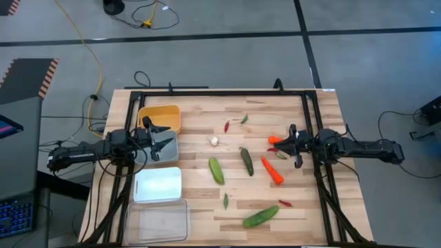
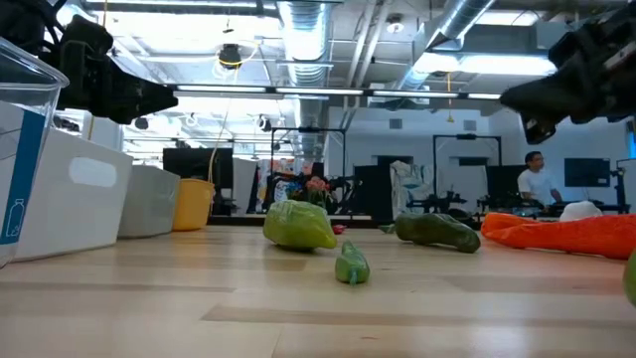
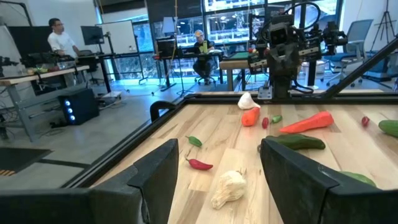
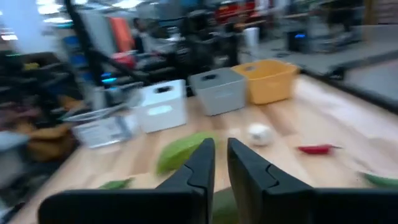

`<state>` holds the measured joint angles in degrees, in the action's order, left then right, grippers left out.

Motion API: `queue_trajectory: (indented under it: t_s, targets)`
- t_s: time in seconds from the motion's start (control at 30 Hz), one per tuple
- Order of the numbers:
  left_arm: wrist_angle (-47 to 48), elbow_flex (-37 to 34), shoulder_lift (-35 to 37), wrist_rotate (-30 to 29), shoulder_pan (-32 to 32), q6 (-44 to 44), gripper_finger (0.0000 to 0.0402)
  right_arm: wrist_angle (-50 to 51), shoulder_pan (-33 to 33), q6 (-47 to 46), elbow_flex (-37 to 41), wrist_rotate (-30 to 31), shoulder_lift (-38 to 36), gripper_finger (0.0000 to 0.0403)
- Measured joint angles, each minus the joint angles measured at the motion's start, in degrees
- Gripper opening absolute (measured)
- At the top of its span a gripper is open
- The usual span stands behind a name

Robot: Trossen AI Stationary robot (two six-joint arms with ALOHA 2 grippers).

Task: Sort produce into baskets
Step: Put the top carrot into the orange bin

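The produce lay loose on the table (image 1: pixel 324 117), none of it in the baskets (image 1: pixel 160 184) — you had every piece left to sort. Your right gripper (image 1: pixel 295 146) hung over the two carrots (image 1: pixel 272 170), its fingers a narrow slit apart and pinching nothing; your left gripper (image 1: pixel 157 138) waited half open above the grey bin (image 1: pixel 168 148). A carrot probably handled as light, stiff and smooth (likely to roll under a tip grasp) — you would best have taken it across the thick middle. The garlic bulb (image 1: pixel 214 141) looked papery; a gentle squeeze suited it.
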<state>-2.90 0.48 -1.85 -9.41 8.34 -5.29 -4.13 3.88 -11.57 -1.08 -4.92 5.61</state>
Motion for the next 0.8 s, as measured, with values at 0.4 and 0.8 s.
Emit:
queue_trajectory:
  t_s: [0.4, 0.8]
  targets:
    - [0.00, 0.01, 0.01, 0.00, 0.00, 0.58, 0.0215, -3.85, -0.39, -0.14, -0.11, -0.74, -0.02, 0.0087]
    - [0.00, 0.00, 0.00, 0.00, 0.00, 0.59, 0.0215, -4.49, -0.35, -0.15, -0.13, -0.57, -0.02, 0.0087]
